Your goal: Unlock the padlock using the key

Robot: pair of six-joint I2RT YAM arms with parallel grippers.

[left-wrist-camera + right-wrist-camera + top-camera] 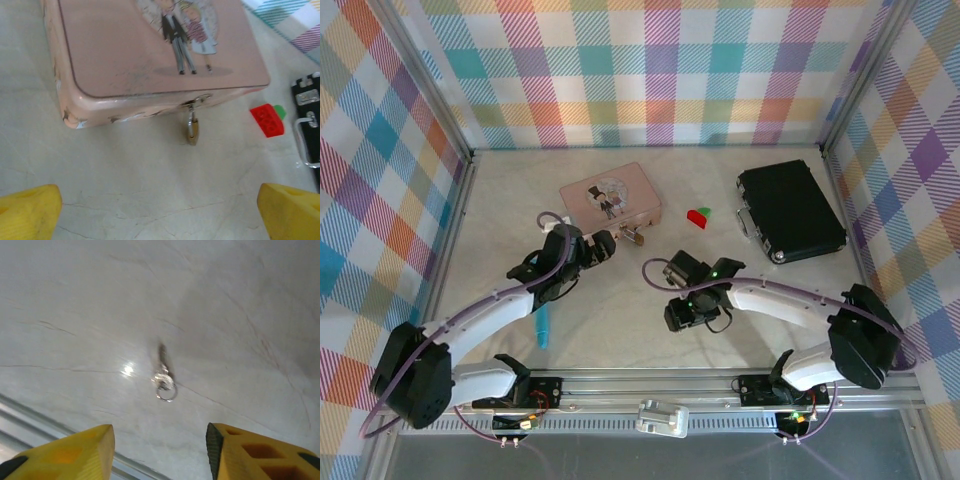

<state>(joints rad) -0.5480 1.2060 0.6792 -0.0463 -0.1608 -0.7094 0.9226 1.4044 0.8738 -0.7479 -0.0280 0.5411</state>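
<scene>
The brass padlock (192, 131) hangs by its silver shackle from the hasp on the front of the pink tin (150, 45). My left gripper (160, 220) is open a short way in front of it, with bare table between its yellow fingers (30, 210). From above, the padlock (635, 237) lies just right of the left gripper (598, 247). The small silver key (163, 371), with a ring on its near end, lies flat on the table. My right gripper (160, 455) hovers open above it, nothing between its fingers (75, 452). In the top view the right gripper (682, 312) points almost straight down.
A red-and-green block (700, 216) sits right of the tin (610, 197). A black case (790, 212) lies at the back right. A light-blue stick (543, 325) lies under the left arm. The metal rail (30, 412) of the near edge is close to the key.
</scene>
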